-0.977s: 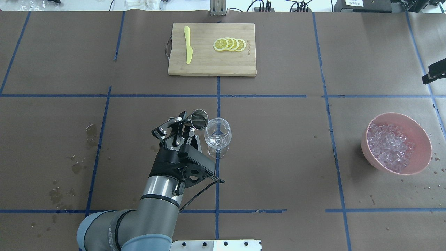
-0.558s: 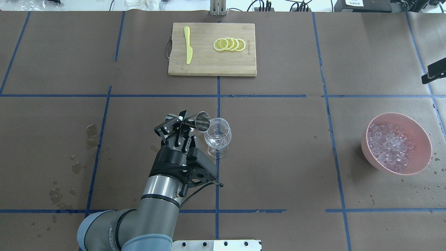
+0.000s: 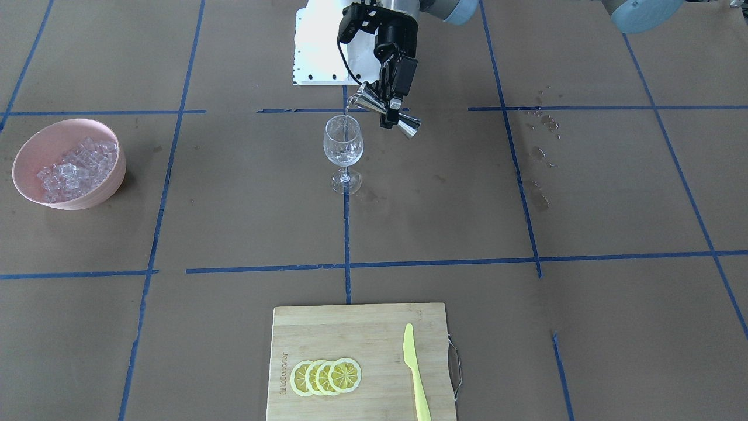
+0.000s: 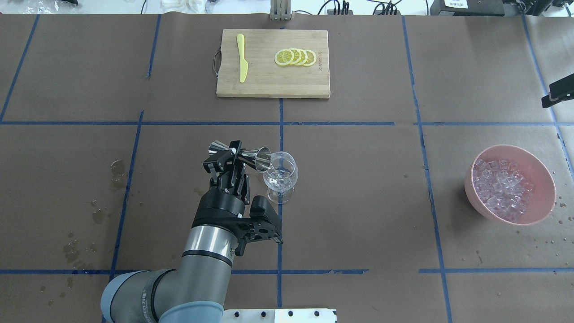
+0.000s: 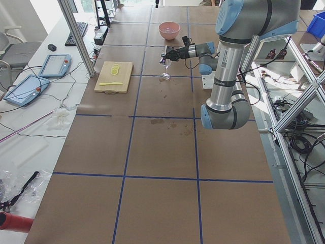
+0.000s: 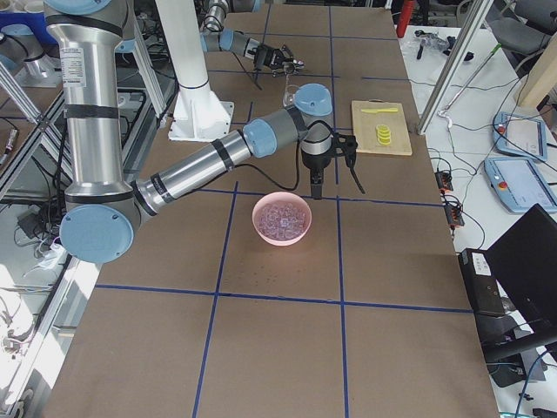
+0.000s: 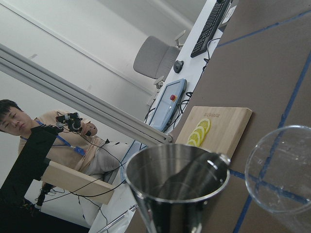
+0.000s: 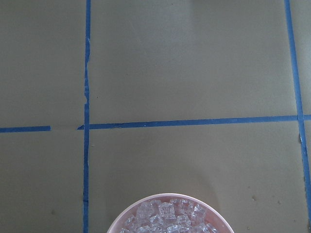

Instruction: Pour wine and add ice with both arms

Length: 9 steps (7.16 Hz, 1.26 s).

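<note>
Left gripper (image 4: 234,152) pinches jigger (image 4: 260,158) at waist, mouth tipped toward 3 o'clock over glass (image 4: 280,175). Hold lip inside rim, tilt slowly. Right gripper (image 6: 336,178): wide open.

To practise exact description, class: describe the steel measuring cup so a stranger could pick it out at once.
At the middle of the table, find the wine glass. Tipped at its rim, in the left gripper, is the jigger: the only shiny metal piece, two cones joined tip to tip.

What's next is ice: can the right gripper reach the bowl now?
Probably yes: the right gripper hangs near the bowl of ice, with nothing between; the left gripper, holding the jigger, is at the glass.
</note>
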Each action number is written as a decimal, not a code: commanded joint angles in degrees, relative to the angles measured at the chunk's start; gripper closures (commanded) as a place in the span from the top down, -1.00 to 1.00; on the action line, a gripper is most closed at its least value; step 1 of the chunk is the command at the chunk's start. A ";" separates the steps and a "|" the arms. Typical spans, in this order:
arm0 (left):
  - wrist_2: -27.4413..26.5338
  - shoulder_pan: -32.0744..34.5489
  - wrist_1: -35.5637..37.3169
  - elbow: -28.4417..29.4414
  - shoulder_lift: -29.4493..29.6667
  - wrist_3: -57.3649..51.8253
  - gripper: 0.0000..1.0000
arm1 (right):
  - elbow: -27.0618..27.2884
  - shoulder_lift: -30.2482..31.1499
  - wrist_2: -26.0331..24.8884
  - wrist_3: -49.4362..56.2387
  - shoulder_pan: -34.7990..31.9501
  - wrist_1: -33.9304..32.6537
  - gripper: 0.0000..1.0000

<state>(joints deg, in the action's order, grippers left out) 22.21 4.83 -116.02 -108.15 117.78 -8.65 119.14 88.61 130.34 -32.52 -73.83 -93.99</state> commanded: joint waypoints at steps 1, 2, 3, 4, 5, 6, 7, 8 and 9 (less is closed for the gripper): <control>-0.23 0.00 0.00 0.13 0.52 -4.77 -1.00 | 0.04 0.07 0.09 0.00 0.01 0.03 1.00; -1.19 0.00 0.00 0.48 0.70 -6.88 -1.00 | 0.04 0.07 0.09 0.00 0.09 0.03 1.00; -1.38 0.00 0.00 0.57 0.88 -9.16 -1.00 | 0.04 0.07 0.09 0.00 0.01 0.03 1.00; -1.38 0.00 0.00 0.57 0.96 -10.67 -1.00 | -0.04 0.07 0.09 0.00 0.01 0.03 1.00; -1.46 0.35 0.00 1.18 0.97 -10.85 -1.00 | -0.05 0.07 0.09 0.00 0.01 0.03 1.00; -1.47 0.53 0.00 1.79 1.14 -10.86 -1.00 | -0.13 0.07 0.09 0.09 0.01 0.03 1.00; -1.99 0.53 0.00 1.97 1.31 -12.08 -1.00 | -0.13 0.07 0.09 0.09 0.01 0.03 1.00; -2.34 0.62 0.00 2.67 1.84 -12.78 -1.00 | -0.13 0.07 0.09 0.09 0.01 0.03 1.00; -3.13 0.62 0.00 3.29 1.93 -12.88 -1.00 | -0.13 0.07 0.09 0.09 0.01 0.03 1.00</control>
<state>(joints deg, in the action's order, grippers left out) 19.84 5.40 -116.01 -105.59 119.45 -21.09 119.01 88.68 130.43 -32.44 -73.83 -93.95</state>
